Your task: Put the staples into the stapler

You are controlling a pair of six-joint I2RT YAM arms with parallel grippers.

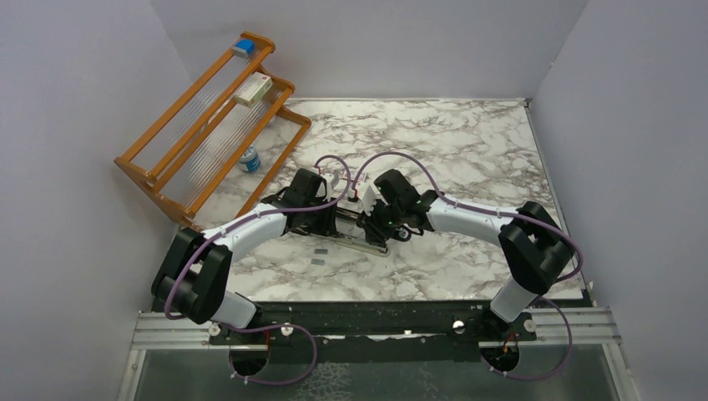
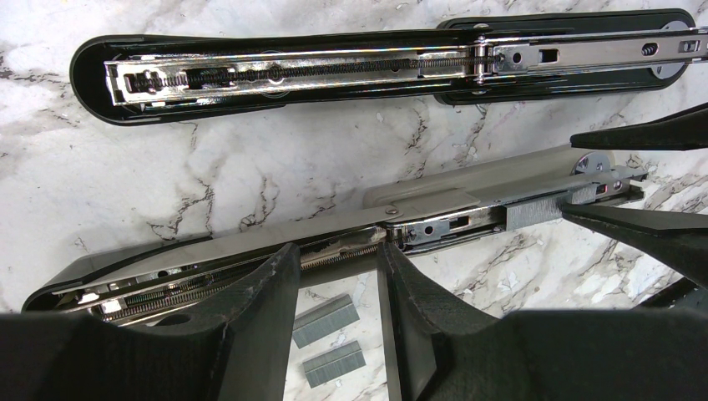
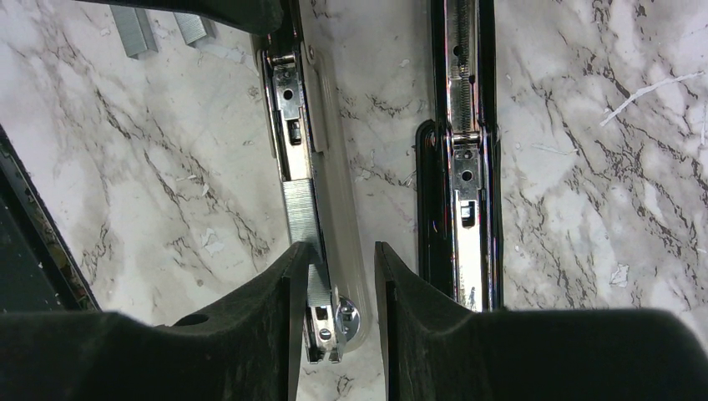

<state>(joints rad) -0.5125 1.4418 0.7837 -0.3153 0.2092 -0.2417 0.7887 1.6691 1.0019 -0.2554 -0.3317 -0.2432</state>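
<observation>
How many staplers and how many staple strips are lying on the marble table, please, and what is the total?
Staplers: 2, the black stapler and the light grey stapler, both lying open.
Staple strips: 3, two loose strips and one loaded strip in the light grey stapler's rail.
Total: 5

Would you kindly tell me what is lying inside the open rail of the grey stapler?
A strip of staples lies in the rail of the grey stapler. Both its ends can be seen, and it reaches nearly to the front end of the rail.
</observation>
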